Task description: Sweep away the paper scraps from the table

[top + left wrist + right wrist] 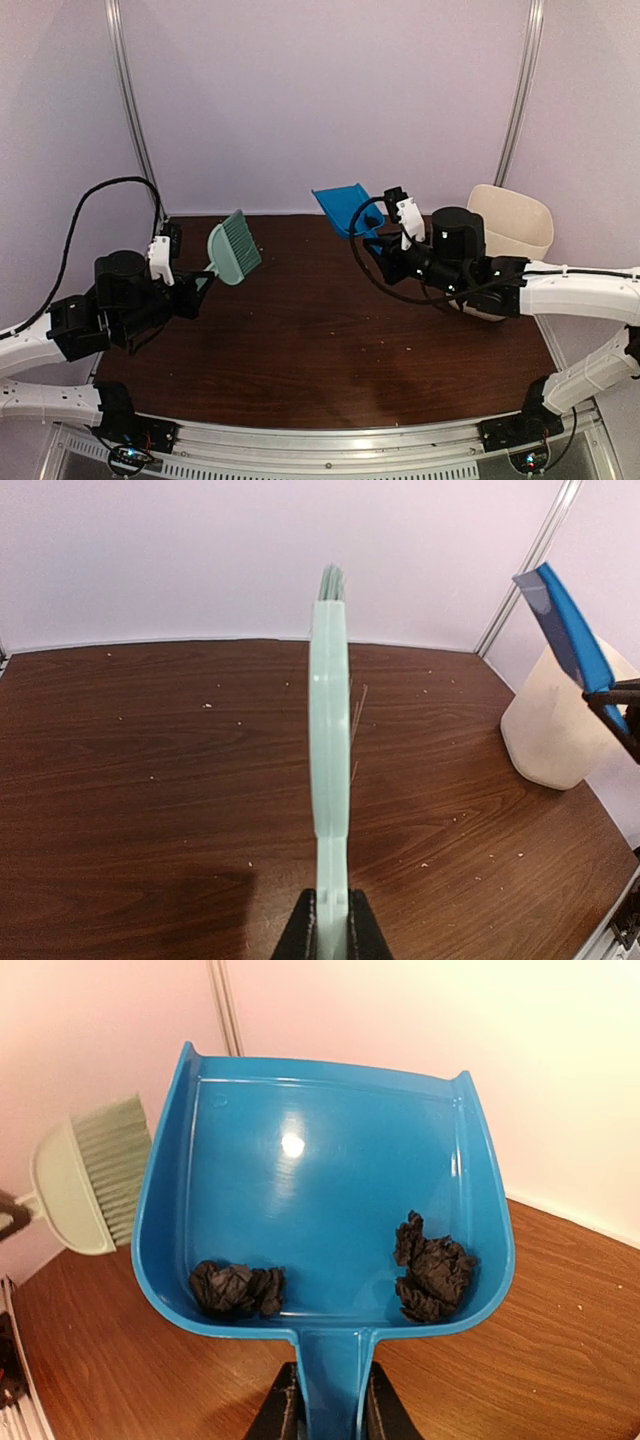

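My right gripper (328,1410) is shut on the handle of a blue dustpan (320,1210), held tilted up above the table (320,340); the pan also shows in the top view (345,207). Two black crumpled paper scraps lie in the pan's back corners, one left (236,1288), one right (432,1275). My left gripper (331,930) is shut on the handle of a pale green hand brush (329,730), raised over the table's left side (234,248). No pink, blue or white scraps show.
A cream bin (512,225) stands at the table's right, behind my right arm; it also shows in the left wrist view (555,725). Tiny pale crumbs speckle the wood. A silver rail (330,440) runs along the front edge. Walls close the back.
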Tool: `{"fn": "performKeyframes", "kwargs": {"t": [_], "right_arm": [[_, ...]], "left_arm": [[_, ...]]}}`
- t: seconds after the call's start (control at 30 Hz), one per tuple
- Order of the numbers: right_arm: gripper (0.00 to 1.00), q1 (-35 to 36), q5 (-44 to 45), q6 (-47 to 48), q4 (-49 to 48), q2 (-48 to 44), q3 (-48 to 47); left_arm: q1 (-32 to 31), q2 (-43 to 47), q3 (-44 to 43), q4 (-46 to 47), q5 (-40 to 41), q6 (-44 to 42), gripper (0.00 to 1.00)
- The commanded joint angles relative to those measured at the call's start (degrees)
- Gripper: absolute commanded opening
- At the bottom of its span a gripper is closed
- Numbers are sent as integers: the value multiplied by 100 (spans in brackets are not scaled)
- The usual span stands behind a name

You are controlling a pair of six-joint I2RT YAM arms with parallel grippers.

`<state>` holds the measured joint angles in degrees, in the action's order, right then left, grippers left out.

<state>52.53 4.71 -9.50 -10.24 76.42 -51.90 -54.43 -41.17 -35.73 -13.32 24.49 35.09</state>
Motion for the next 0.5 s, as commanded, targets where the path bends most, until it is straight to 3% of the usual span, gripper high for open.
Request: {"fn": "performKeyframes", "kwargs": {"t": [0.0,0.27,0.47], "right_arm": [[0,38,712,-702,793,-591,-53],[0,-35,1223,-1207,2239,-1133,-787],[0,-603,1084,-1537,2956,-1451,-1194]], "left_arm": [[-23,-5,48,418,6,25,0],[-23,-12,57,431,-47,15,0],[-22,-54,48,436,-95,7,0]]}}
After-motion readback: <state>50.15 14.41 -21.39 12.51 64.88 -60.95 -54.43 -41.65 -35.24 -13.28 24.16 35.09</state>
